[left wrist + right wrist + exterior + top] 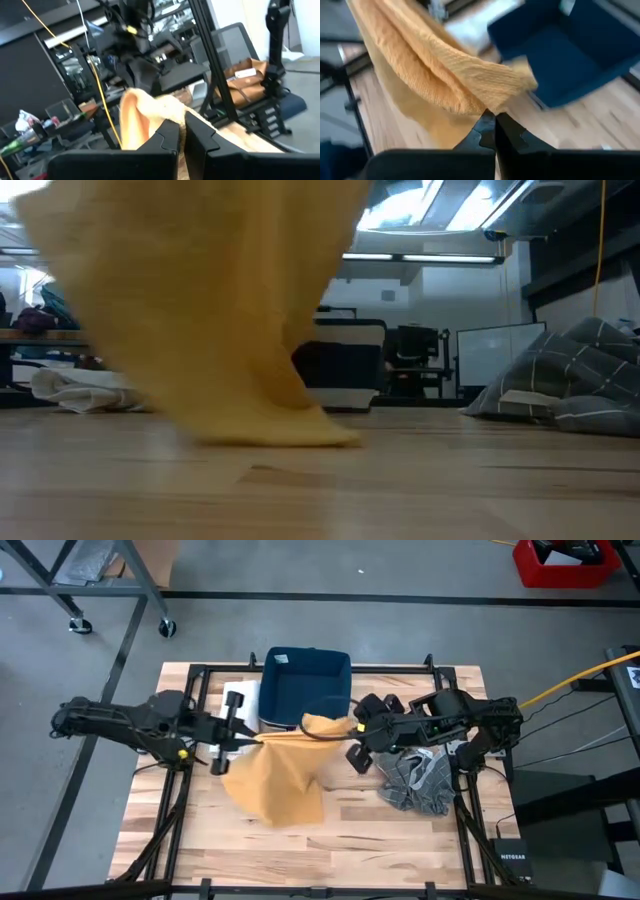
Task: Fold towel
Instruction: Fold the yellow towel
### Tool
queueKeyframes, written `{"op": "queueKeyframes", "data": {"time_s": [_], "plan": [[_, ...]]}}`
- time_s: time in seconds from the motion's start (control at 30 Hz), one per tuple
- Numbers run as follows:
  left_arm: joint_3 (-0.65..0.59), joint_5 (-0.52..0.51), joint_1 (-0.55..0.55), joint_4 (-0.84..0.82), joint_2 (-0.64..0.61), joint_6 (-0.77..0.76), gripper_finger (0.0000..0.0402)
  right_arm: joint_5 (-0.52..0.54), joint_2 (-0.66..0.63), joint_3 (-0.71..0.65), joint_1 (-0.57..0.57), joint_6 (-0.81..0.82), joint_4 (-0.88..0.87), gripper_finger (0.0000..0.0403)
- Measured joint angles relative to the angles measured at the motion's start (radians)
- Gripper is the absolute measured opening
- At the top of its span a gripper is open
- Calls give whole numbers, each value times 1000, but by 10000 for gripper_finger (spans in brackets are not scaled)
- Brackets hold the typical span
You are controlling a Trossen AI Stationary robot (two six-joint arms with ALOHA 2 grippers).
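Both tools pinching yellow towel (280,775), hanging between

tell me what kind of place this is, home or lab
Most likely a robotics lab or workshop, not a home: a wooden table in a black metal frame on bare concrete floor, a wheeled metal cart beside it, and monitors and office chairs under strip lights behind.
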Motion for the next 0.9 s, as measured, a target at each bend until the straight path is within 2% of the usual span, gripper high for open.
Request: {"op": "queueKeyframes", "data": {"time_s": [0.13, 0.27, 0.5, 0.63, 0.8, 0.9], "plan": [[1, 0, 0, -159, -74, -14, 2, 61, 0, 0, 0, 0, 101, 1], [1, 1, 0, -288, -127, -46, 2, 34, 10, 0, 0, 0, 203, 1], [1, -66, -1, -319, -172, -69, 1, -105, 54, 0, 0, 1, 228, 1], [1, -71, -1, -336, -188, -83, 1, -241, 95, 0, 0, 2, 226, 1], [1, -71, -2, -453, -222, -106, 1, -414, 157, 0, -1, 1, 230, 1], [1, -71, -2, -525, -244, -111, 1, -436, 192, 0, -1, 1, 231, 1]]}}
